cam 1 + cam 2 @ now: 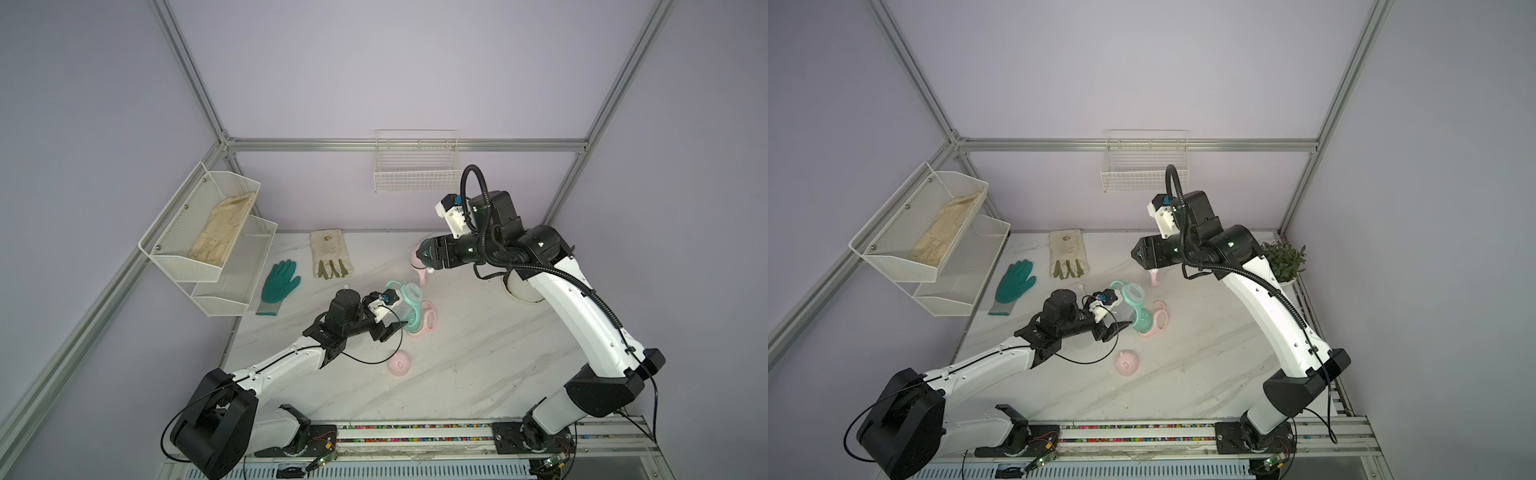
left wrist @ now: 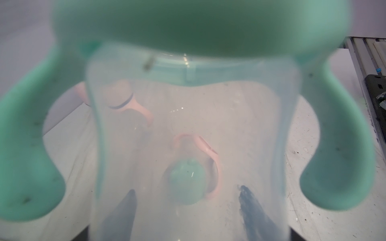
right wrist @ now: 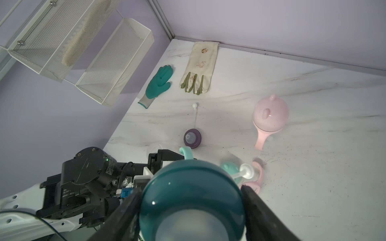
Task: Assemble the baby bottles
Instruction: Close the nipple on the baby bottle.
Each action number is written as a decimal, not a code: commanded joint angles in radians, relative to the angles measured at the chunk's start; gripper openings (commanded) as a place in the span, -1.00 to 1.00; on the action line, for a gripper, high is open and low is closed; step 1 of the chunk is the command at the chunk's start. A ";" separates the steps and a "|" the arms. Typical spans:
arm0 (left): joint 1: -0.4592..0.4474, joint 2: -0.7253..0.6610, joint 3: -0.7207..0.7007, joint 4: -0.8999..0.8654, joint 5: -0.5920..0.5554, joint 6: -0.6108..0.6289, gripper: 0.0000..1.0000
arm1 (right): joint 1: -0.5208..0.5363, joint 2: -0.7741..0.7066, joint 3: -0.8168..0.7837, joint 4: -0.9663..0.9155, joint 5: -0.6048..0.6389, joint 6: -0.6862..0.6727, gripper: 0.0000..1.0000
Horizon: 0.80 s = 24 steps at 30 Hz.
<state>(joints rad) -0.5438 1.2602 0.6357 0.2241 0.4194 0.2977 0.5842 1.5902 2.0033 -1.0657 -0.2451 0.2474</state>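
My left gripper [image 2: 187,188] is shut on a clear baby bottle [image 1: 411,293] with a mint two-handled ring [image 2: 25,158], held above the table's middle. Its dark fingers [image 2: 250,208] show through the bottle wall. My right gripper [image 3: 192,189] hangs behind and above, shut on a teal nipple collar [image 3: 192,200], also visible in a top view [image 1: 426,251]. A pink capped bottle [image 3: 270,116] stands at the back. A pink handle ring [image 1: 428,318] and a mint cap [image 3: 228,168] lie under the held bottle. A pink dome cap [image 1: 400,362] lies nearer the front. A purple collar [image 3: 192,138] sits left of them.
A teal glove [image 1: 280,286] and a cream glove [image 1: 330,253] lie at the back left. A white mesh shelf [image 1: 208,237] hangs on the left wall, a wire basket [image 1: 415,166] on the back wall. A potted plant [image 1: 1283,259] stands behind the right arm.
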 commanded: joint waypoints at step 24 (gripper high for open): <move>-0.001 0.087 0.079 0.122 -0.002 -0.022 -1.00 | 0.017 -0.032 -0.015 0.026 -0.058 0.008 -0.03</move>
<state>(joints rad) -0.5438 1.3449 0.6376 0.2836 0.4236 0.2882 0.5945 1.5894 1.9884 -1.0557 -0.2890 0.2531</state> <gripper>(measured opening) 0.774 0.707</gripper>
